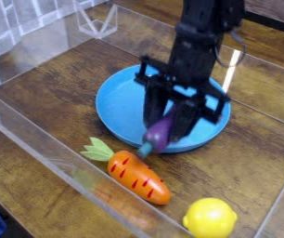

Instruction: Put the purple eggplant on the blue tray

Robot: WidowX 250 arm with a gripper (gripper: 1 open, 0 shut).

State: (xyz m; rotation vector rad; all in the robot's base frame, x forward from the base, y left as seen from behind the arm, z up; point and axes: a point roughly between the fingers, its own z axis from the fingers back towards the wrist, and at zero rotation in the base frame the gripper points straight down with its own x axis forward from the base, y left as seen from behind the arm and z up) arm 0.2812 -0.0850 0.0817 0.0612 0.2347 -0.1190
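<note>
Currently, the fingers [167, 113] are closed on the purple eggplant [162, 132], which hangs tilted over the near part of the blue tray [117, 96], its tip pointing toward the orange carrot [138, 178]. The carrot lies just beside the tray on the wooden desk [60, 81], with a yellow lemon [209, 218] near it.

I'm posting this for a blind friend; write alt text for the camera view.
A black robot gripper holds a purple eggplant at the near edge of a round blue tray, with an orange carrot and a yellow lemon nearer the camera.
</note>
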